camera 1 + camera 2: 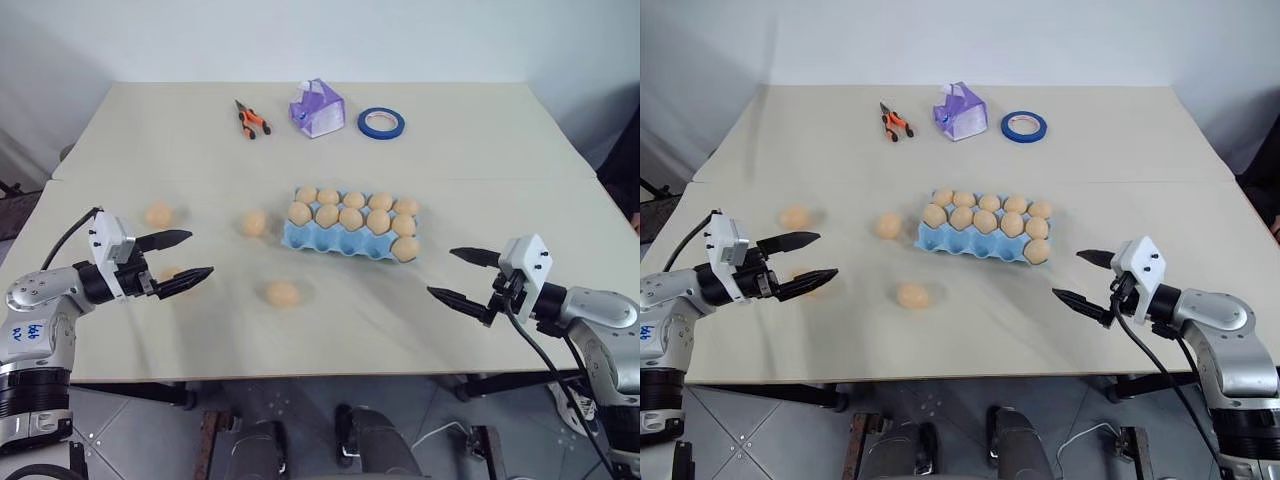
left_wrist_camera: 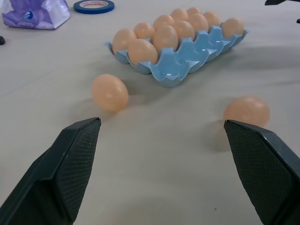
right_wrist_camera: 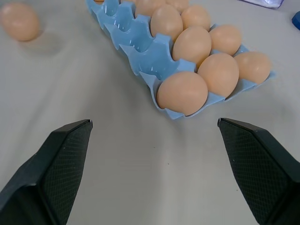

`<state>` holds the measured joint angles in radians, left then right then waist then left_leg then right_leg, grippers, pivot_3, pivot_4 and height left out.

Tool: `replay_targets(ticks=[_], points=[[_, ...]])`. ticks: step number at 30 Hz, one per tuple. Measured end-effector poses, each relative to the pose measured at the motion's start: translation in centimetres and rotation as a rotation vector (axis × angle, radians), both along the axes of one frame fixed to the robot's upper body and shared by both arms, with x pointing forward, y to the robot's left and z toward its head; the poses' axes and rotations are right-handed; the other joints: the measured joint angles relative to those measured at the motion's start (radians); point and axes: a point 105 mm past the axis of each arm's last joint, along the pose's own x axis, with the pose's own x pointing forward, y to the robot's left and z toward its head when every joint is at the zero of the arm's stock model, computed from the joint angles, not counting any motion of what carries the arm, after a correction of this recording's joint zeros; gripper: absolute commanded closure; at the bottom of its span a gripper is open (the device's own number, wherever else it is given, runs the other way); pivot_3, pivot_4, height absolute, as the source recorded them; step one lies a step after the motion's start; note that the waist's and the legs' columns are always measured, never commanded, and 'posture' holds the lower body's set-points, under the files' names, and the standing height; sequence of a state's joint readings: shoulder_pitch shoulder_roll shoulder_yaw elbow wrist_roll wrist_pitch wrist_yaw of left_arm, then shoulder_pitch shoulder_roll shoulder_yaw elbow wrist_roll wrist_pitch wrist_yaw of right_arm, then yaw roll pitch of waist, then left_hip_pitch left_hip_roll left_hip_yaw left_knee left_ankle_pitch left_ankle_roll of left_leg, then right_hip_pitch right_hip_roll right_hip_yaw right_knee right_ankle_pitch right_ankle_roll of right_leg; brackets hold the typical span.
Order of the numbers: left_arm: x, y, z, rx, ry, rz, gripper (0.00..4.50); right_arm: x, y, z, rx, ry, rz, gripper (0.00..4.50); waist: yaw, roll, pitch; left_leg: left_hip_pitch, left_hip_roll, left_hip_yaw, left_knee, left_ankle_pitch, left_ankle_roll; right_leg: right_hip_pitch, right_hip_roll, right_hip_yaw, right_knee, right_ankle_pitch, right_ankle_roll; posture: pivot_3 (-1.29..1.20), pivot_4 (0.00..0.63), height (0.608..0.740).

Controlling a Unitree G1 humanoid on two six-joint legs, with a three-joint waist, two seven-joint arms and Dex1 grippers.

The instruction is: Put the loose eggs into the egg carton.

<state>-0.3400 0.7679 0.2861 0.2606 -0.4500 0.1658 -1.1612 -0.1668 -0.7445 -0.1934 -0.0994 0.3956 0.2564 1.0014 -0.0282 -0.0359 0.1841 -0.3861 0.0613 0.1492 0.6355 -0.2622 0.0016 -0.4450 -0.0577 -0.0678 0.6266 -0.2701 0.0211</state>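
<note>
The light blue egg carton [image 1: 335, 243] lies mid-table, its back rows filled with eggs and most front cups bare. Several loose eggs lie to its left: one far left [image 1: 158, 214], one beside the carton [image 1: 254, 222], one nearer the front edge [image 1: 282, 293], and one half hidden behind my left gripper's fingers [image 1: 170, 273]. My left gripper [image 1: 200, 253] hovers open and level, pointing toward the carton, nothing between its fingers [image 2: 70, 164]. At the right, my right gripper [image 1: 441, 272] is also open and empty, facing the carton's right end [image 3: 187, 91].
At the back of the table stand a purple-white box [image 1: 317, 108], a blue tape roll [image 1: 381, 123] and orange-handled pliers [image 1: 251, 120]. A seam crosses the table behind the carton. The front edge runs just below both grippers.
</note>
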Motion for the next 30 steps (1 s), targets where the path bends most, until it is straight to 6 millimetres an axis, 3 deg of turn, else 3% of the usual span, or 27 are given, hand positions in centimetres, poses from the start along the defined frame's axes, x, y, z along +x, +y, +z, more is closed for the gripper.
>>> replay_targets(ticks=[10,22,26,30], points=[[0.4,-0.3,0.1,0.003,0.036,0.021,0.01,0.3,-0.3,-0.1,-0.008,-0.01,-0.02,0.0,0.0,0.0,0.0,0.0,0.0,0.0,0.0,0.0,0.0,0.0,0.0,0.0,0.0,0.0,0.0,0.0,0.15,0.74],[-2.4,0.4,1.9,0.039,0.03,0.108,0.01,0.6,-0.6,0.1,-0.002,-0.017,-0.033,0.0,0.0,0.0,0.0,0.0,0.0,0.0,0.0,0.0,0.0,0.0,0.0,0.001,0.0,0.0,0.0,0.0,0.15,0.74],[-2.7,-0.5,2.8,0.028,0.007,0.12,0.01,1.0,-0.8,0.4,0.004,-0.025,-0.04,0.0,0.001,0.0,0.0,0.0,0.0,0.0,0.0,0.0,0.0,0.0,0.0,0.001,0.0,0.0,0.0,0.0,0.15,0.74],[-2.6,-3.4,3.9,-0.028,-0.042,0.099,0.01,1.2,-0.7,0.7,0.003,-0.041,-0.036,0.0,0.002,0.0,0.0,0.0,0.0,0.0,0.0,0.0,0.0,0.0,0.0,0.002,0.0,0.0,0.0,0.0,0.15,0.74]])
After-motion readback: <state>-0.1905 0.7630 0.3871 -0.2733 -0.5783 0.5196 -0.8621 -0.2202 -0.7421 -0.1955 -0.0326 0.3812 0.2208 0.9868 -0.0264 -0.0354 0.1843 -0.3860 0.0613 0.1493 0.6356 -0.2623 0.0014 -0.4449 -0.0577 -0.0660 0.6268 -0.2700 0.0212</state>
